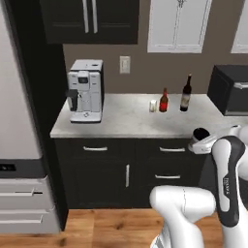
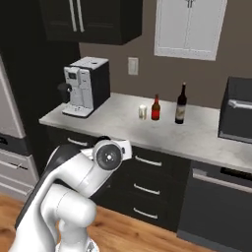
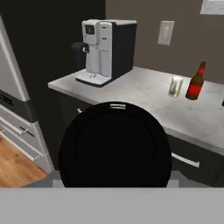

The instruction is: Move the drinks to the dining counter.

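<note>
We see the paper cup (image 3: 114,146) right up against the hand camera, its round dark lid facing the lens and covering the fingertips. In the left base view the cup's dark top (image 1: 200,132) sits at the gripper (image 1: 198,141), off the table and in front of its edge, above the dark drawer fronts. The jaws stand partly open, a cup's width apart, and read as clamped on the cup, though the pads themselves are hidden behind the lid. The other three drinks are upright on the marbled table (image 1: 121,121) near the back wall: the whitish glass (image 1: 153,105) just beside the red bottle (image 1: 164,101), which is to its right, then the taller wine bottle (image 1: 185,94) a little further right and apart from both. The coffee machine (image 1: 86,90) is at the left end of the same table, well apart from the drinks. A wall switch (image 1: 125,64) sits on the brown wall between the machine and the bottles. A black appliance (image 1: 230,89) is at the right end of the table, and the fridge (image 1: 19,121) stands left of the cabinets. The arm is folded low in front of the cabinets
</note>
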Controlling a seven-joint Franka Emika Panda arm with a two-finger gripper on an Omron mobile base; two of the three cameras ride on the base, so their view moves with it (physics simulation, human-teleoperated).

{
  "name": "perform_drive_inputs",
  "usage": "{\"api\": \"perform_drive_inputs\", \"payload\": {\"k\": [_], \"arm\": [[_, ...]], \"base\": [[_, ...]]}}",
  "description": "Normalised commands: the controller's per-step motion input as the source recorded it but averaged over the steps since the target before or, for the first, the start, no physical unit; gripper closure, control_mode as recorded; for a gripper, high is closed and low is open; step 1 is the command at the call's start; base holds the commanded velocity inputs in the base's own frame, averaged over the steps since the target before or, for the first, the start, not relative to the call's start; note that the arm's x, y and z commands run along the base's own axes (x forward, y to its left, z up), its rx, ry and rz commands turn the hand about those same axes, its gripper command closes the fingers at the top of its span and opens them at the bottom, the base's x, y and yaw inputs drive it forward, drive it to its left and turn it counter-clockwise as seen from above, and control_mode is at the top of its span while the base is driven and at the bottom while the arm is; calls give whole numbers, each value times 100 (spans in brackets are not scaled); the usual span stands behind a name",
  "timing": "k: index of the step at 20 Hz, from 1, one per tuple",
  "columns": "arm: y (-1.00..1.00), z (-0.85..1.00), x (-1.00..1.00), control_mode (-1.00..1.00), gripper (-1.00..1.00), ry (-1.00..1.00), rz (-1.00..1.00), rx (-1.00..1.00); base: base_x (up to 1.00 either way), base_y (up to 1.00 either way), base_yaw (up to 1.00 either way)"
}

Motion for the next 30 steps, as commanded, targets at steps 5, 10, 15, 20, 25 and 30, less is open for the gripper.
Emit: {"api": "perform_drive_inputs", "payload": {"k": [5, 10, 15, 20, 25, 30], "arm": [[0, 0, 0, 100, 100, 0, 0, 0], [0, 0, 0, 100, 100, 0, 0, 0], [0, 0, 0, 100, 100, 0, 0, 0], [0, 0, 0, 100, 100, 0, 0, 0], [0, 0, 0, 100, 100, 0, 0, 0], [0, 0, 0, 100, 100, 0, 0, 0]], "base": [[-18, 2, 54], [-5, 6, 60], [-1, 14, 66], [-1, 28, 70], [0, 39, 75], [0, 36, 72]]}}
